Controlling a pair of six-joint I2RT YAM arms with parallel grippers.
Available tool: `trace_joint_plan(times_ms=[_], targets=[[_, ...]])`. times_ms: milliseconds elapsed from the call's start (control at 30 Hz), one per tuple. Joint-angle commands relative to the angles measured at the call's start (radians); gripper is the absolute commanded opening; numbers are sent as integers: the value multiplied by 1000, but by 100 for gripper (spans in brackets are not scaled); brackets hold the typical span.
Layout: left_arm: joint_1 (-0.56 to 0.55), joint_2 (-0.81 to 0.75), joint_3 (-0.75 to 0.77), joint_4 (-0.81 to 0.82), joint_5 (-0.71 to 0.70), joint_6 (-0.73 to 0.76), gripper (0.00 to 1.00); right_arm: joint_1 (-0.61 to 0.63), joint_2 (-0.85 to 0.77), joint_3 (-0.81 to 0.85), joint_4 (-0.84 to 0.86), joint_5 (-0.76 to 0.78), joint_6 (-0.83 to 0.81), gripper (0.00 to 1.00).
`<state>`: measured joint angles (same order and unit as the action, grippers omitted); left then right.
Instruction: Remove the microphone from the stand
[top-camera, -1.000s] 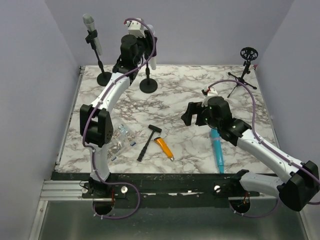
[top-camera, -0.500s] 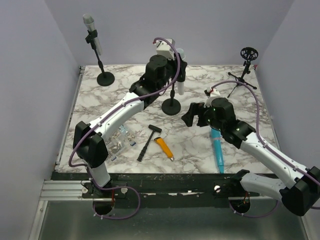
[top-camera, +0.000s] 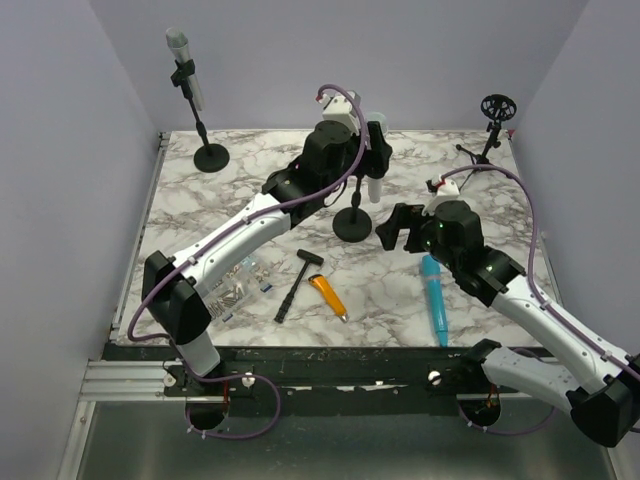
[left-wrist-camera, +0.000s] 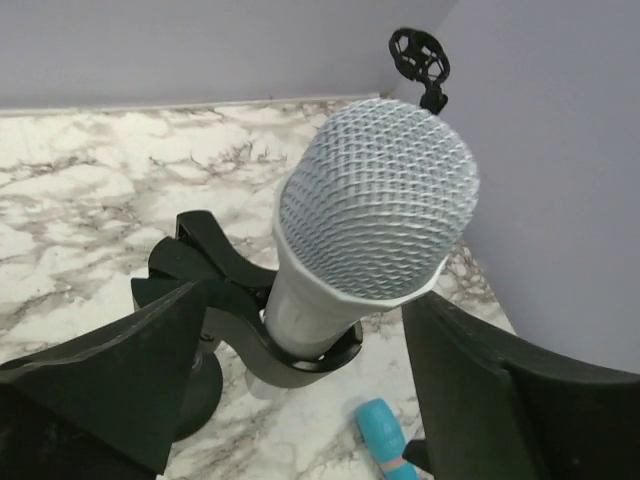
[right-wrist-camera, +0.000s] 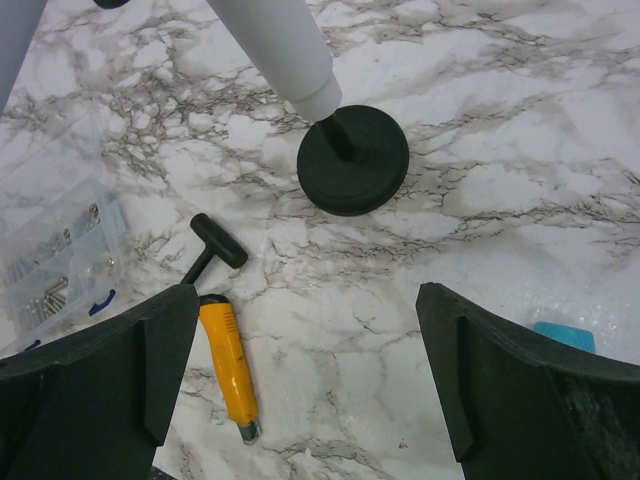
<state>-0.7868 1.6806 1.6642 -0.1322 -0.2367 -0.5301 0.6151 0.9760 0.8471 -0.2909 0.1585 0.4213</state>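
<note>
Microphone (left-wrist-camera: 375, 210) sits in the clip (left-wrist-camera: 240, 335) of the stand (top-camera: 352, 225), at the middle of the table (top-camera: 250, 195). Left gripper (left-wrist-camera: 305, 295) flanks it; whether it clamps cannot be told. Right gripper (right-wrist-camera: 305, 290), jaws wide, hovers just right of the stand base.

A black T-handle tool (top-camera: 295, 288) lies just beside an orange-handled cutter (top-camera: 325, 292), teal tube (top-camera: 436, 300) apart.

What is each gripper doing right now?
Left gripper: around the mic, at its clip; whether it clamps cannot be told.
Right gripper: open, holding nothing.
</note>
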Motion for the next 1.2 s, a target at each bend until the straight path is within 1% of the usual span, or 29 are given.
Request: trace_joint_plan(times_ms=[0, 33, 133, 267, 367, 467, 600, 667, 767, 833, 933, 967, 1100, 1167], targets=[[-5, -69, -15, -72, 111, -24, 94, -2, -18, 22, -41, 71, 0, 100], [-3, -80, -20, -73, 136, -21, 99, -2, -15, 33, -50, 68, -7, 100], [6, -121, -27, -99, 213, -12, 99, -2, -8, 86, -74, 19, -34, 100], [43, -240, -133, -94, 320, 11, 99, -2, 38, 194, -138, 3, -35, 100], [112, -324, -206, -103, 396, 31, 99, -2, 105, 311, -209, 24, -18, 100], [192, -389, -251, -126, 482, 64, 99, 0, 148, 389, -242, 58, 19, 100], [240, -467, -276, -169, 478, 118, 99, 14, 189, 462, -253, 149, 60, 100], [241, -497, -280, -185, 477, 156, 99, 40, 232, 511, -256, 191, 62, 99], [242, -523, -276, -229, 485, 207, 99, 102, 308, 612, -273, 308, 50, 99], [241, -560, -329, -212, 458, 247, 99, 135, 371, 690, -300, 410, 41, 99], [241, -617, -419, -155, 356, 268, 99, 158, 459, 792, -334, 561, 34, 98], [241, -627, -428, -149, 334, 273, 99, 164, 479, 810, -322, 585, 18, 97], [241, -643, -438, -135, 308, 298, 99, 174, 526, 802, -165, 629, -127, 97], [242, -648, -447, -125, 307, 301, 99, 174, 569, 844, -155, 667, -155, 96]])
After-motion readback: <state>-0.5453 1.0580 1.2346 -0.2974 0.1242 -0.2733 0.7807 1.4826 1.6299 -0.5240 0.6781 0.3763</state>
